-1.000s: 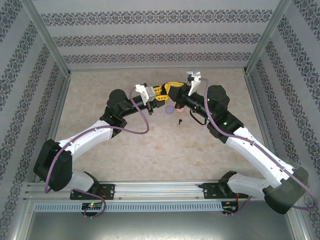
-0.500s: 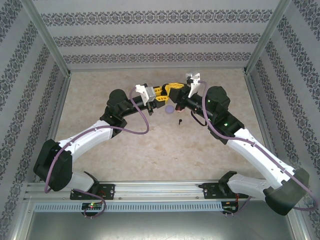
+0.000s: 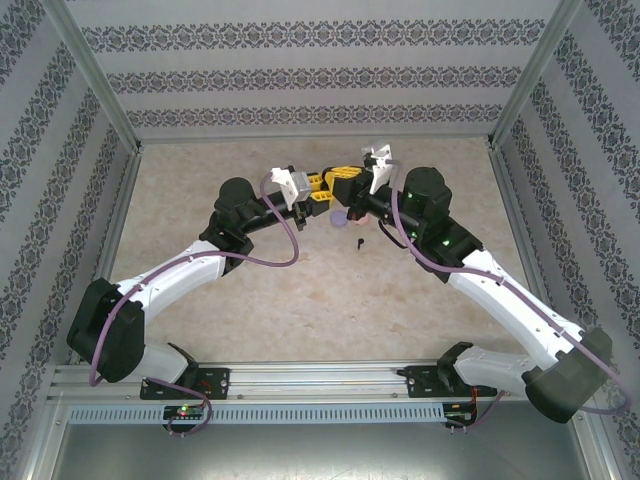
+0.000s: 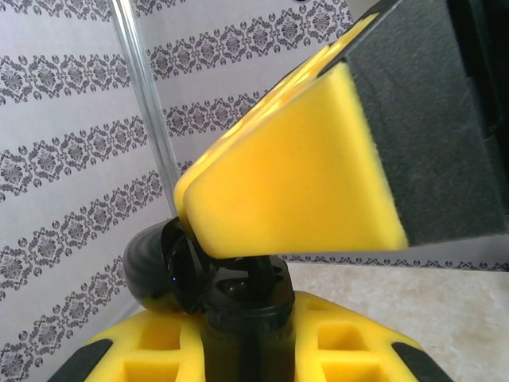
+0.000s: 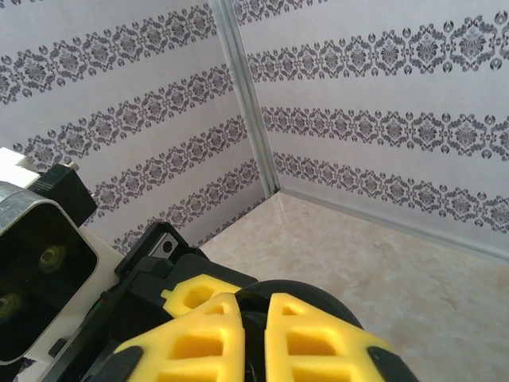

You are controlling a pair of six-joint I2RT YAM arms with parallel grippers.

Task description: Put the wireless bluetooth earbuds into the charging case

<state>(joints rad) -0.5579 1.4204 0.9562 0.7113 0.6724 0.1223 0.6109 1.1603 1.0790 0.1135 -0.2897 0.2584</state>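
The left gripper is seen clamped on a glossy black rounded charging case. The right gripper is nearly closed just beside it, and any content cannot be told. A tiny black stemmed earbud lies on the beige table, apart from both grippers. It is judged light, hard and slippery, best pinched at the body

Two claws, my left claw and right claw; one black case, one lilac case, one pink disc, maybe one black earbud.
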